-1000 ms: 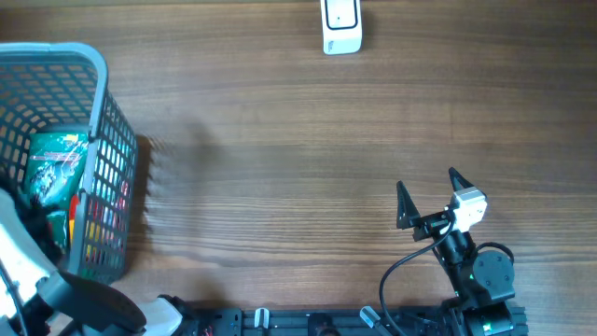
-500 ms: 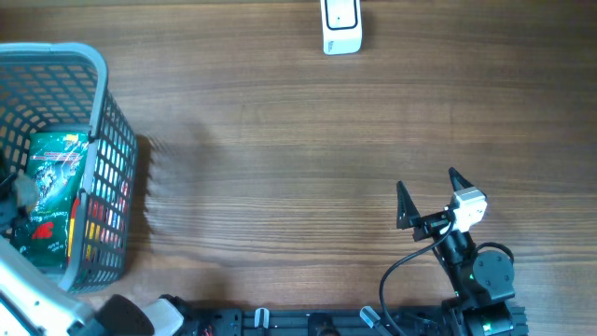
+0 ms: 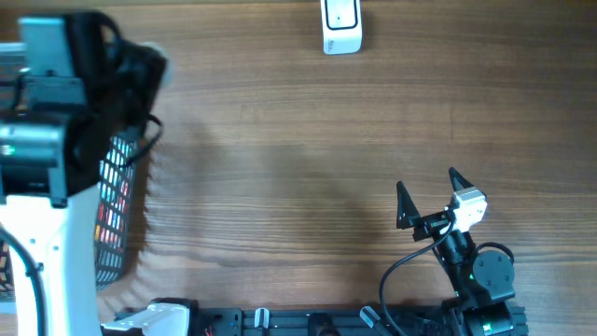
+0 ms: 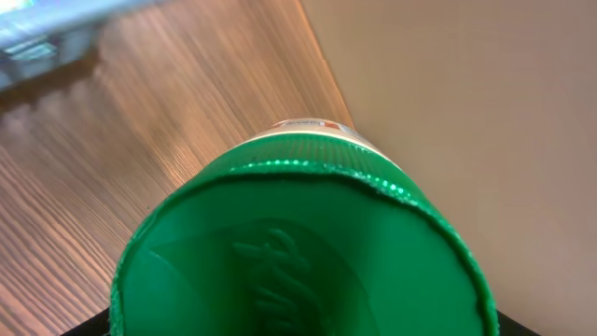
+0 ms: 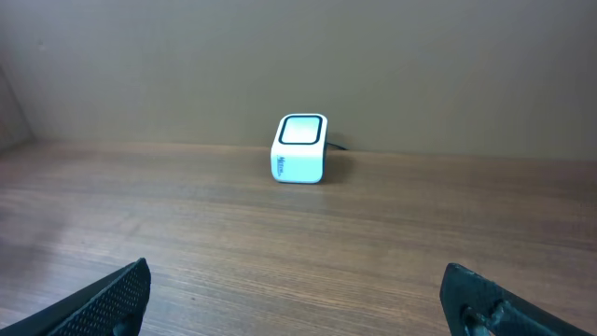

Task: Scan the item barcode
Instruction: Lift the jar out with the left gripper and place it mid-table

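Table read as a clock from above, robot at 6

- 5 o'clock, nearest: right gripper [image 3: 426,179] parked low, fingers wide apart, nothing between them. Its wrist view looks straight across bare wood to the scanner
- 9 to 10 o'clock: left arm [image 3: 42,140] raised high above the grey mesh basket [image 3: 117,187], covering most of it. Left gripper's fingers out of sight in both views
- Left wrist view filled by the green cap [image 4: 298,252] of a round container, a strip of label [image 4: 312,124] showing past the rim. Item hangs at the wrist, clear of the table, so it reads as clamped in that gripper. Barcode not visible
- 12 o'clock, far edge: white barcode scanner [image 3: 341,26], window facing up, well apart from the item

Step, as judged: item lifted out of the basket, carry to scanner not yet made

Next move calls for a long traverse toward 12 o'clock, then turning the container so its label side, not the cap, faces the scanner window
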